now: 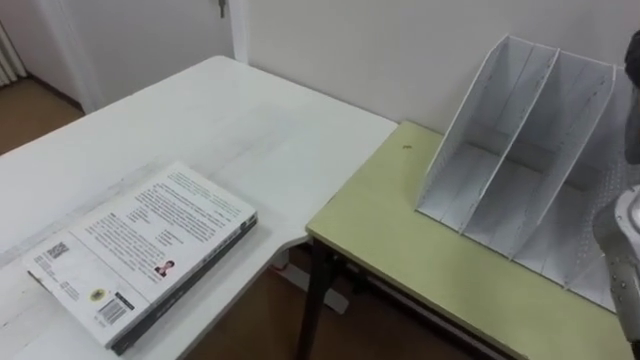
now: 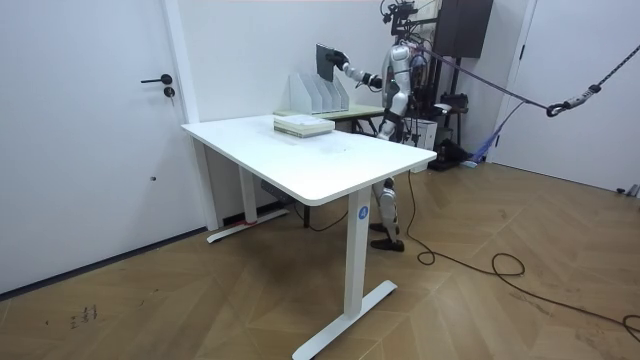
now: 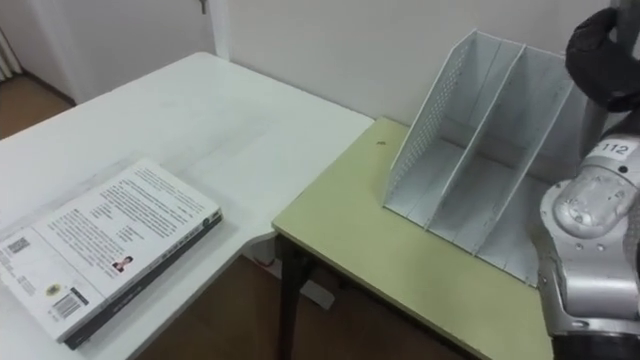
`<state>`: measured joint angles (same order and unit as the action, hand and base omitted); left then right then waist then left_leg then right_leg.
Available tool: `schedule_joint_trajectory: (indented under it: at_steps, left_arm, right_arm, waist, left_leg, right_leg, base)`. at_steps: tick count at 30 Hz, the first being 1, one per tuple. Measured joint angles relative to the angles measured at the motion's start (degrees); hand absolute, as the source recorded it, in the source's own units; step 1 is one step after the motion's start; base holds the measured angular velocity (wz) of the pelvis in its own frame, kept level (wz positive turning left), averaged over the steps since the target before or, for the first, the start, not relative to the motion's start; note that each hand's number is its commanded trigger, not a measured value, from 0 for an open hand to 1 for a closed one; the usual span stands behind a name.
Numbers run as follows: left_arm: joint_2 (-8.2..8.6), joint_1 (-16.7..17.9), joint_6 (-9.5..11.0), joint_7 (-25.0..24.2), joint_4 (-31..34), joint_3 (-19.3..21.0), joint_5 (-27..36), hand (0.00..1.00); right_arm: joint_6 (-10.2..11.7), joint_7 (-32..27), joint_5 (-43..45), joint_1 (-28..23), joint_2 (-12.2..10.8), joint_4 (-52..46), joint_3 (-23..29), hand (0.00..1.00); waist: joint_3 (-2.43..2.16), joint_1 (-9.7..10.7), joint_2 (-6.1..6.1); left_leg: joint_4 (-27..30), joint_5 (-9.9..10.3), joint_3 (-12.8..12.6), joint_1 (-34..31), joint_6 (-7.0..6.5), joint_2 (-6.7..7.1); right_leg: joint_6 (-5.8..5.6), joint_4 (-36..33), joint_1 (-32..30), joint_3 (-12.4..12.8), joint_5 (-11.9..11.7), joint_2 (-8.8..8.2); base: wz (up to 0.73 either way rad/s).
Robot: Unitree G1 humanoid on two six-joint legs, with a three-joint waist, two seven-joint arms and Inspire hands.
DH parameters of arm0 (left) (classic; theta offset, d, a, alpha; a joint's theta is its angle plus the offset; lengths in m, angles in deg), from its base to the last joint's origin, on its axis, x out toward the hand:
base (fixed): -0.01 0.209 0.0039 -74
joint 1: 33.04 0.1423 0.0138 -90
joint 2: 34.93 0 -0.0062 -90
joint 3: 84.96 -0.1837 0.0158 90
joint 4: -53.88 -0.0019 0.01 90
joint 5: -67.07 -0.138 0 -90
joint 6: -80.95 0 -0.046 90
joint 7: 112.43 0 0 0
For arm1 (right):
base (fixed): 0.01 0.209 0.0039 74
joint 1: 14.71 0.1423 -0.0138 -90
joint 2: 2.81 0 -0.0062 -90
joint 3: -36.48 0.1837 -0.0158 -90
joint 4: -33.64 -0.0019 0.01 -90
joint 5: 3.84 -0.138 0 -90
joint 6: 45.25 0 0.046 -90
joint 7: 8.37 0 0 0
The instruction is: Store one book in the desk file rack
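We see the right hand (image 2: 343,66) raised above the file rack (image 3: 470,150), its fingers clasped on a dark book (image 2: 326,62) held upright over the rack's slots. Left of the rack, a second book (image 1: 140,250) lies flat on the white desk (image 1: 250,130).
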<state>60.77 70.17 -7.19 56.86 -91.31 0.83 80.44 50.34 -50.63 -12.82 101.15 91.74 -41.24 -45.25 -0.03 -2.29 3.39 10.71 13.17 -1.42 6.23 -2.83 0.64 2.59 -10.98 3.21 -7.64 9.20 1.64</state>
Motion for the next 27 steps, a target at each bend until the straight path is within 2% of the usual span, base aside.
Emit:
schedule_joint_trajectory:
  at_steps: [5, 11, 17, 24, 25, 26, 27]
  left_arm:
    - [0.23, 0.08, -0.72, -0.03, 0.0, 1.03, -0.03, 0.0]
    - [0.21, 0.1, -1.77, -0.02, 0.1, 1.69, -0.05, 0.0]
    - [0.06, 0.11, -1.88, 0.31, 0.09, 1.74, -0.01, 0.0]
    - [-0.06, 0.15, -2.8, 0.31, 0.47, 2.46, 0.0, 0.0]
    - [-0.06, 0.18, -2.87, 0.31, 0.51, 2.57, 0.0, 0.0]
    - [-0.06, 0.21, -2.95, 0.31, 0.55, 2.89, 0.01, 0.0]
    - [-0.06, 0.26, -3.06, 0.31, 0.59, 2.98, 0.03, 0.0]
  right_arm:
    - [-1.61, 0.82, -0.49, 0.03, 0.03, 3.63, -0.01, 1.0]
    - [-2.82, 1.65, -6.3, 0.09, 1.85, 7.1, 0.0, 1.0]
    - [-3.04, 1.74, -7.19, 0.17, 2.19, 10.09, 0.01, 1.0]
    - [-4.49, 2.96, -16.18, 0.85, 2.89, 15.05, 0.04, 1.0]
    - [-4.57, 3.23, -16.57, 1.24, 3.07, 15.91, 0.04, 0.8]
    - [-4.95, 3.66, -17.23, 1.77, 3.59, 17.02, 0.04, 0.31]
    - [-5.24, 3.76, -17.9, 2.49, 4.19, 18.31, 0.03, 0.0]
  waist:
    - [0.0, -0.23, -0.01]
    - [-0.06, 0.0, -0.1]
    - [0.05, 0.27, 0.06]
    - [0.13, 0.31, 0.51]
    - [0.15, 0.34, 0.55]
    - [0.18, 0.34, 0.6]
    - [0.17, 0.31, 0.63]
  left_leg:
    - [0.15, -0.02, 0.17, -0.09, -0.03, 0.06]
    - [0.46, -0.05, 0.54, -0.67, -0.08, 0.17]
    - [0.49, -0.1, 0.49, -0.57, -0.1, 0.15]
    - [0.55, -0.23, 0.43, -0.58, -0.18, 0.28]
    - [0.55, -0.26, 0.43, -0.58, -0.18, 0.29]
    - [0.56, -0.3, 0.45, -0.56, -0.16, 0.28]
    - [0.56, -0.32, 0.47, -0.54, -0.15, 0.27]
  right_leg:
    - [-0.09, 0.17, 0.22, -0.44, -0.08, -0.43]
    - [-0.16, -0.07, -0.1, -0.87, -0.13, -0.46]
    - [-0.13, -0.61, -0.15, -1.14, -0.1, -0.47]
    - [-0.17, -0.58, -0.18, -1.14, -0.07, -0.64]
    - [-0.17, -0.57, -0.18, -1.17, -0.07, -0.65]
    - [-0.17, -0.55, -0.19, -1.23, -0.07, -0.65]
    - [-0.17, -0.51, -0.18, -1.24, -0.07, -0.62]
  base:
    - [0.03]
    - [0.03]
    - [0.0]
    - [0.0]
    - [0.0]
    - [0.0]
    - [0.0]
